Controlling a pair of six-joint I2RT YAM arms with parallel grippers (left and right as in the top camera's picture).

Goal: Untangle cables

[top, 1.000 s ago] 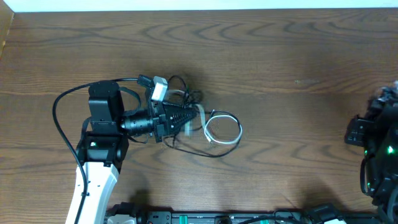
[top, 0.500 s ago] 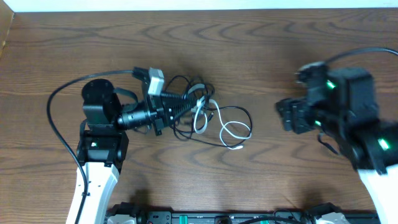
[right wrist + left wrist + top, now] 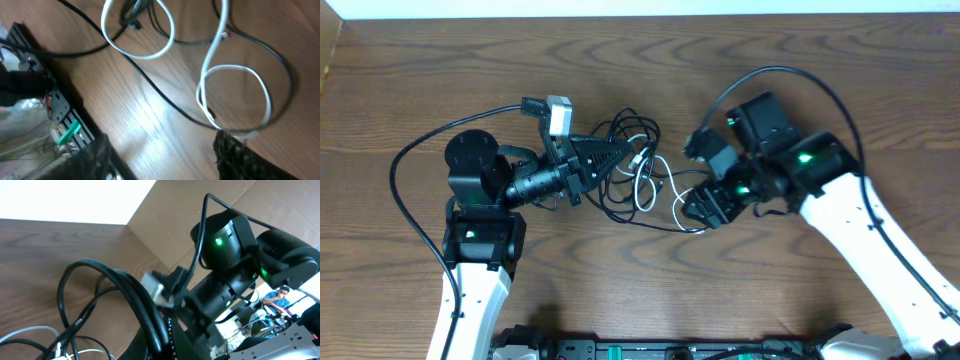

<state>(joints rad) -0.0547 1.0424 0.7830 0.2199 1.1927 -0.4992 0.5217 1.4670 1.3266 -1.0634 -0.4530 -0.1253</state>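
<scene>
The cables point(image 3: 638, 172) lie mid-table as a tangle of thin black loops with white loops point(image 3: 688, 208) on its right side. My left gripper point(image 3: 618, 156) is shut on the left part of the bundle. In the left wrist view black cords point(image 3: 107, 277) run between its fingers point(image 3: 172, 339). My right gripper point(image 3: 706, 206) is open, well above the table at the right edge of the tangle beside the white loop. The right wrist view shows its two fingers point(image 3: 165, 160) wide apart, with the white loop point(image 3: 260, 87) and a thin black cord point(image 3: 165, 97) on the wood just ahead.
The wooden table point(image 3: 820, 70) stretches out around the tangle. A black rail with equipment point(image 3: 650, 350) runs along the front edge and also shows in the right wrist view point(image 3: 55, 107). The left arm's own thick black cable point(image 3: 410, 160) arcs at the left.
My right arm has swung in from the right edge to the tangle's right side. My left gripper has moved up slightly with the bundle.
</scene>
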